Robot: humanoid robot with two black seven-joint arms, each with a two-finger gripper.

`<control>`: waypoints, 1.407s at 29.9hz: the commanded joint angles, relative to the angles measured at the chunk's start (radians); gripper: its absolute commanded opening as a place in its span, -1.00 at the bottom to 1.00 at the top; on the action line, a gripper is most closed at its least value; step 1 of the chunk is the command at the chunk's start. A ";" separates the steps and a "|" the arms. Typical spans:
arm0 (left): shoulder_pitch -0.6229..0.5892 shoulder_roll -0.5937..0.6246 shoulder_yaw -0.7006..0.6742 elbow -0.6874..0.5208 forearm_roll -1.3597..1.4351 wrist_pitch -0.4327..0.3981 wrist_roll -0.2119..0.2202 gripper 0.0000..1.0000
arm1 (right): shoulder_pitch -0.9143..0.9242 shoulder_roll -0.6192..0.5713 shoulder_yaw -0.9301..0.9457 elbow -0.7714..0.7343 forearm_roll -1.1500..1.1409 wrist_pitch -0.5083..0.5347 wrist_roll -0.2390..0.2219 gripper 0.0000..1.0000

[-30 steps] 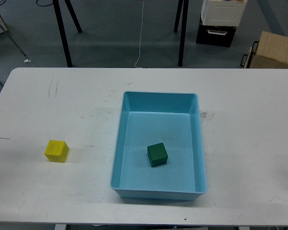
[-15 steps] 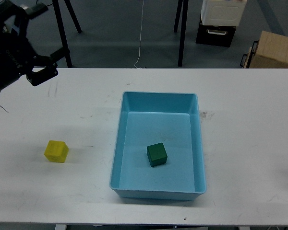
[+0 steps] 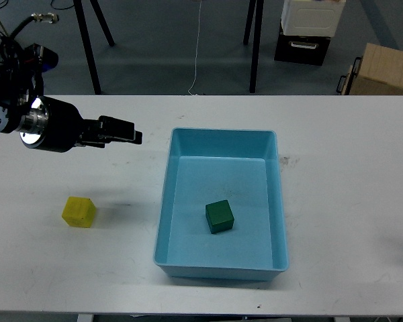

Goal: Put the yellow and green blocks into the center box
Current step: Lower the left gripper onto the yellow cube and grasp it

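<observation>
From where I stand, the blue box (image 3: 221, 204) in the middle of the white table (image 3: 349, 174) is the thing to steer by. Far to its left, at the table's edge, the robot's left arm (image 3: 27, 100) reaches in, a thick black body with a shiny round metal joint, cables looping above it. It stretches toward the box, and its left gripper (image 3: 124, 131) hangs over the table surface a little left of the box's upper left corner. The fingers point at the box and lie edge-on, dark against each other, so I cannot tell whether they are apart or together. They hold nothing that I can see.

Below the arm, and well to the left of the box, the yellow block (image 3: 78, 211) sits on the bare table, apart from the gripper and apart from the box wall. It rests flat, turned slightly.

Inside the box, the green block (image 3: 219, 217) lies on the floor, a bit below the middle, clear of all four walls and turned a little askew.

Right of the box the table is plain white with faint scuffs near the box's upper right corner. Beyond the table's far edge, up and right of the box, a wooden cabinet (image 3: 383, 70) stands on the grey floor.
</observation>
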 commanded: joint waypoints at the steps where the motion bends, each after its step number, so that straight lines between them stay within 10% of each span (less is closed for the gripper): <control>1: -0.014 -0.024 0.109 -0.003 0.134 0.000 0.000 1.00 | 0.000 0.000 -0.007 0.000 0.000 0.000 0.000 1.00; 13: 0.267 -0.024 0.012 0.106 0.249 0.000 -0.001 1.00 | 0.001 -0.009 -0.010 -0.003 -0.003 0.000 0.000 1.00; 36: 0.394 -0.071 -0.048 0.206 0.348 0.000 -0.012 0.95 | -0.011 -0.014 -0.012 0.000 -0.008 0.000 -0.003 1.00; 39: 0.396 -0.073 -0.048 0.206 0.348 0.000 -0.014 0.76 | -0.012 -0.014 -0.018 0.000 -0.008 0.000 -0.003 1.00; 42: 0.396 -0.074 -0.048 0.206 0.361 0.000 -0.007 0.15 | -0.012 -0.014 -0.022 0.000 -0.008 0.000 -0.003 1.00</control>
